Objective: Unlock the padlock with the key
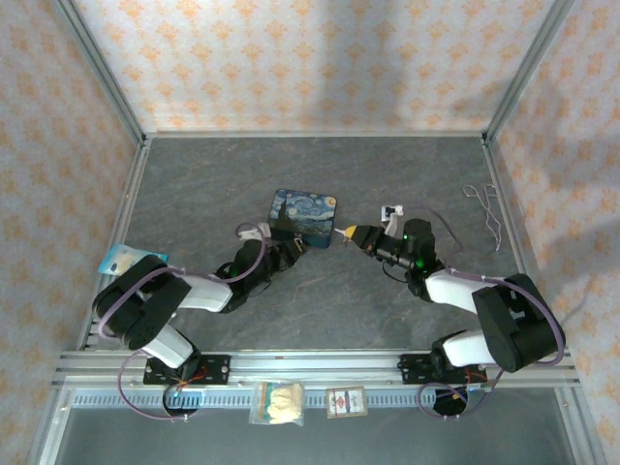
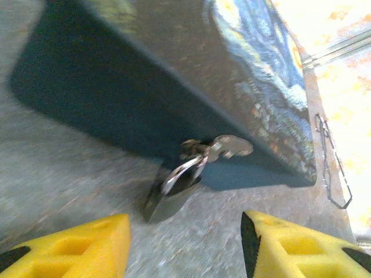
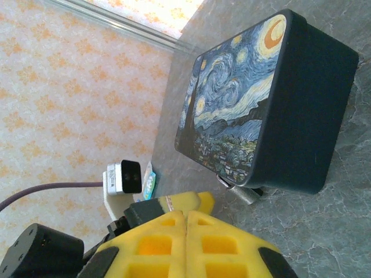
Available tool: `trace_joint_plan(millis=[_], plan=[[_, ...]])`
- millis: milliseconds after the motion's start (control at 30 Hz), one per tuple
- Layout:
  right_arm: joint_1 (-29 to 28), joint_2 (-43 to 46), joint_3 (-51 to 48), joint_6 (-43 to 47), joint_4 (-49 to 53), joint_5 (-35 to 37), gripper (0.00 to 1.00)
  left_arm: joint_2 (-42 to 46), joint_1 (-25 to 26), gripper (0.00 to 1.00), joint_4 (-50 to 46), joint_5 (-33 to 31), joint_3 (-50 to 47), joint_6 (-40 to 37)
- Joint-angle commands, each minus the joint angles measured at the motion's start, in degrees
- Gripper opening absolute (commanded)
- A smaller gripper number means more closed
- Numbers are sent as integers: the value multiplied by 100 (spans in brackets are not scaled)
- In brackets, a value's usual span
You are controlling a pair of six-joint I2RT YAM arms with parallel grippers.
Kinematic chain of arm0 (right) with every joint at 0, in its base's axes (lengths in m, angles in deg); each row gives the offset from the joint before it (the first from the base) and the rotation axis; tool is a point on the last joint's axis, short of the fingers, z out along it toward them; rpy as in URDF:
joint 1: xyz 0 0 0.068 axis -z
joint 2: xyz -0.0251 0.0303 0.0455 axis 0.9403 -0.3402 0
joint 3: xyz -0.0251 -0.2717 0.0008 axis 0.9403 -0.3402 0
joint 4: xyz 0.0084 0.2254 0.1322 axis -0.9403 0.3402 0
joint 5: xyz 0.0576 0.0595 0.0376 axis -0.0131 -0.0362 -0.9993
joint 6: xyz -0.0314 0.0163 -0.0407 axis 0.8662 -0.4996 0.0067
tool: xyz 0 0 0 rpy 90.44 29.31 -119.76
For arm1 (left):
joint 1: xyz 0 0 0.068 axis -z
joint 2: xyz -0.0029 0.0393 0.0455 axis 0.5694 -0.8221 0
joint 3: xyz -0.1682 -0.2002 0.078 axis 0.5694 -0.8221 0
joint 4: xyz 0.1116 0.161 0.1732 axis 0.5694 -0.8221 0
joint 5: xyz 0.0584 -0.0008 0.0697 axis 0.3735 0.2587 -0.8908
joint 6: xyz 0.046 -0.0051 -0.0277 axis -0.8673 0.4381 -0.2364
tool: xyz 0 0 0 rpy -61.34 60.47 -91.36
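The small dark padlock (image 2: 169,196) lies on the grey floor against the near side of the starry-night box (image 2: 174,69). Its silver shackle (image 2: 184,171) is hooked through the box's metal latch (image 2: 229,146). My left gripper (image 2: 184,246) is open just short of the padlock, one yellow finger on each side of it. In the right wrist view the padlock (image 3: 246,194) pokes out under the box's corner (image 3: 301,168). My right gripper (image 3: 186,215) is shut, pads pressed together, a little right of the box (image 1: 303,215). The key is hidden; nothing sticks out between the right pads.
Thin bent wire loops (image 1: 489,208) lie at the right wall. A small white item (image 1: 391,210) sits behind the right gripper (image 1: 349,234), and a light blue packet (image 1: 121,258) lies at the left edge. Two small bags (image 1: 278,402) rest on the front rail.
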Motion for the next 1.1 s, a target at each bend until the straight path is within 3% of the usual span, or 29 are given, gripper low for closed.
trace_joint_plan(millis=[0, 367, 600, 1067], plan=[[18, 108, -62, -26, -285, 99, 0, -330, 79, 53, 465, -67, 367, -56], [31, 293, -112, 116, -157, 188, 0, -674, 192, 56, -846, -843, 829, -284], [27, 221, -130, 89, -235, 173, 0, -917, 285, 55, -1070, -739, 1030, -354], [45, 351, -209, 130, -127, 264, 0, -1523, 269, 25, -529, -379, 1338, -398]])
